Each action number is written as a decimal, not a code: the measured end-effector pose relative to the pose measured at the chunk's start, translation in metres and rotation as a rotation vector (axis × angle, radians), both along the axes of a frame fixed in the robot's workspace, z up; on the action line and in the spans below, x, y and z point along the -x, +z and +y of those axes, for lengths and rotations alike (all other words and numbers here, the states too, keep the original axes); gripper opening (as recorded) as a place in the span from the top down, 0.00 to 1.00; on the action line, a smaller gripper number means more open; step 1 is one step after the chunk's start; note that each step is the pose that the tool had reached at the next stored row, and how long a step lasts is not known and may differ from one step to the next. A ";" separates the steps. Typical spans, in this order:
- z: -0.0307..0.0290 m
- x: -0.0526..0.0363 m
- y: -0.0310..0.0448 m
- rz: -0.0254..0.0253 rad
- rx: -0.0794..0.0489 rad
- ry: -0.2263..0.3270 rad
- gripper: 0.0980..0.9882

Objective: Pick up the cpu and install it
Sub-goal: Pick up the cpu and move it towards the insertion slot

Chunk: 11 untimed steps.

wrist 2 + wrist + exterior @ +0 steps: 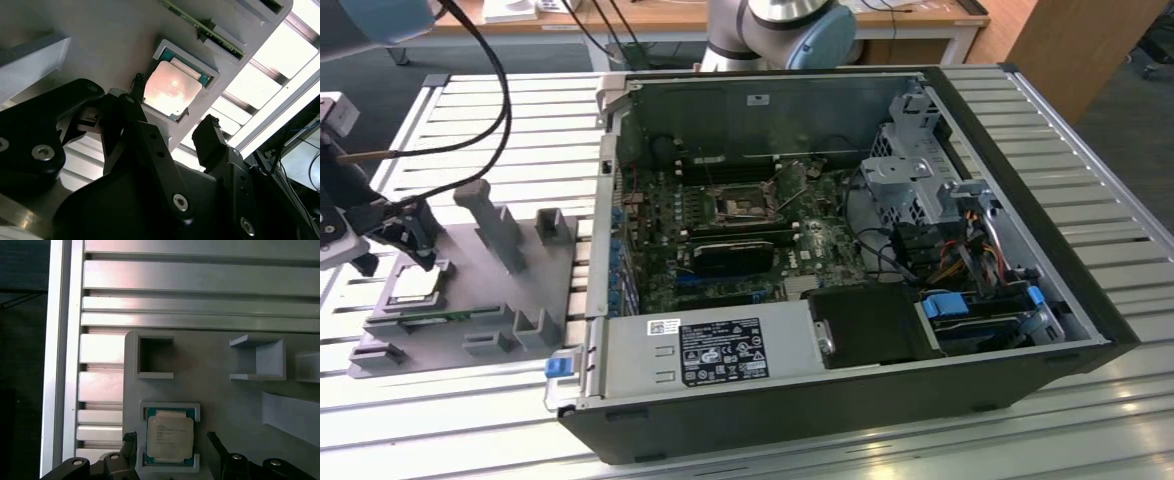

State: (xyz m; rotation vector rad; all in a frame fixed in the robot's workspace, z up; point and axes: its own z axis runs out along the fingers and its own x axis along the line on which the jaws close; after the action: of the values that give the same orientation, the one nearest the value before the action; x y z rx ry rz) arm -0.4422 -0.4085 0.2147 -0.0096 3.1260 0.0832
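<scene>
Black gripper point(173, 101), jaws spread either side of the cpu point(169, 435), cpu flat in grey tray point(225, 400) pocket, tray on slatted metal table point(1067, 130) beside open computer case point(761, 120), wooden desk point(921, 15) behind.

Slatted alu bench point(1067, 140) catches bright glare along its front slats. Behind it: wooden desk point(654, 18), wood panel point(1067, 40) beside; dark grey floor point(1145, 120) at the exterior view's right.

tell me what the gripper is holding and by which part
Nothing. The open gripper straddles the cpu lying in its pocket on the grey tray, fingers clear of its edges.
</scene>
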 end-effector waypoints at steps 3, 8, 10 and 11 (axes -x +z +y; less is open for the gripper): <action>-0.0001 0.0000 -0.0052 0.0000 0.000 0.007 0.37; -0.0022 0.0007 -0.0090 0.0001 0.000 0.013 0.37; -0.0032 0.0008 -0.0103 0.0000 0.000 0.013 0.37; -0.0035 0.0008 -0.0112 -0.0002 0.000 0.013 0.37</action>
State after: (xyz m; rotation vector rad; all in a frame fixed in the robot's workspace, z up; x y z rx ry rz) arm -0.4430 -0.4120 0.2035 -0.0299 3.1260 0.0830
